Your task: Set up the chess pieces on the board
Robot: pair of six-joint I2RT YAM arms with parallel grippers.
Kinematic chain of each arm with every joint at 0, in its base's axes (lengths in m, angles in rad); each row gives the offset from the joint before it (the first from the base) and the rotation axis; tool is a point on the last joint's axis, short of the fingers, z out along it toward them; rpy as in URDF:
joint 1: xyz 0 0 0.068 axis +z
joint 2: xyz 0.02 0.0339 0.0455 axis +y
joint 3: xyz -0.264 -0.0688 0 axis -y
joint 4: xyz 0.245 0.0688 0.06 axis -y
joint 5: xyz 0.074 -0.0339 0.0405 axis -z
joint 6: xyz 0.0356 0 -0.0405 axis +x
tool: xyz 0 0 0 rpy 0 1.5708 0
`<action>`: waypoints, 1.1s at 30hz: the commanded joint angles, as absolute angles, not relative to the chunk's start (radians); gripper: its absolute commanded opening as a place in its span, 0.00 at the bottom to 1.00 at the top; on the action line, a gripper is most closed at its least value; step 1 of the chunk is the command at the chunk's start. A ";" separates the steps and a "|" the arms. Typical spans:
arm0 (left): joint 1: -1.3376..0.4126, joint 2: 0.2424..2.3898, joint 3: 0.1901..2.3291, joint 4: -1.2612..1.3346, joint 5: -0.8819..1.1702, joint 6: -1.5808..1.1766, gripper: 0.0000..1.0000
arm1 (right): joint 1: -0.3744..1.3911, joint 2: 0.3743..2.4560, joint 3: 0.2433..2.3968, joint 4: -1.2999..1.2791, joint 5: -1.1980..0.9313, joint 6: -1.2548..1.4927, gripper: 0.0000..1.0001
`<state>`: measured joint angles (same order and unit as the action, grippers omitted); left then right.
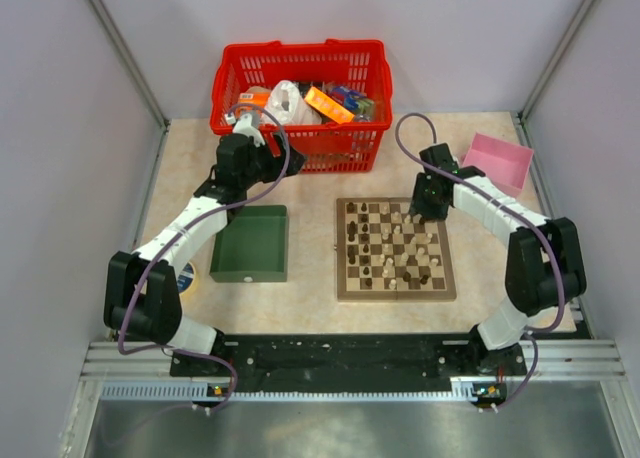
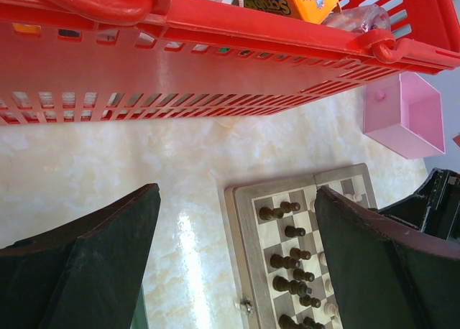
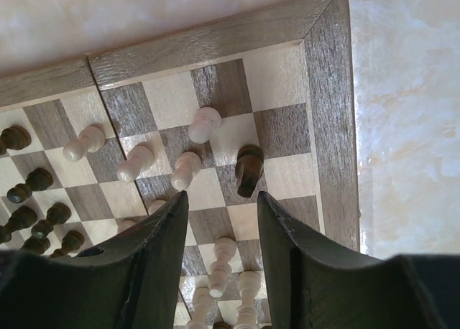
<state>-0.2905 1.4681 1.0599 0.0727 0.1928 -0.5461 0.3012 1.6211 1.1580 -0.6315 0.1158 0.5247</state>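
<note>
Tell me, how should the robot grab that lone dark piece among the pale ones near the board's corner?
Probably by its slim upper part, coming down from above, one finger on each side. The dark piece looks upright and has a gap to the pale piece beside it, so fingers should fit.

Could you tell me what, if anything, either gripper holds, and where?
Nothing is held: the left gripper is open and empty; the right gripper is partly open and closing over the chess pieces, gripping none.
</note>
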 commanded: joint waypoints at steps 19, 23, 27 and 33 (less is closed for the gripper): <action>-0.290 1.443 1.072 0.081 0.186 -0.532 0.93 | 0.267 1.674 1.155 -0.574 0.183 0.499 0.26; -0.290 1.445 1.072 0.080 0.184 -0.537 0.94 | 0.268 1.669 1.154 -0.574 0.178 0.494 0.13; -0.290 1.442 1.072 0.077 0.181 -0.537 0.94 | 0.267 1.631 1.181 -0.615 0.183 0.483 0.00; -0.288 1.447 1.074 0.075 0.178 -0.541 0.94 | 0.304 1.522 1.279 -0.687 0.154 0.453 0.00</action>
<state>-0.2905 1.4681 1.0599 0.0498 0.1890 -0.5468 0.2802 1.6337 1.1671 -0.6571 0.1711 0.4839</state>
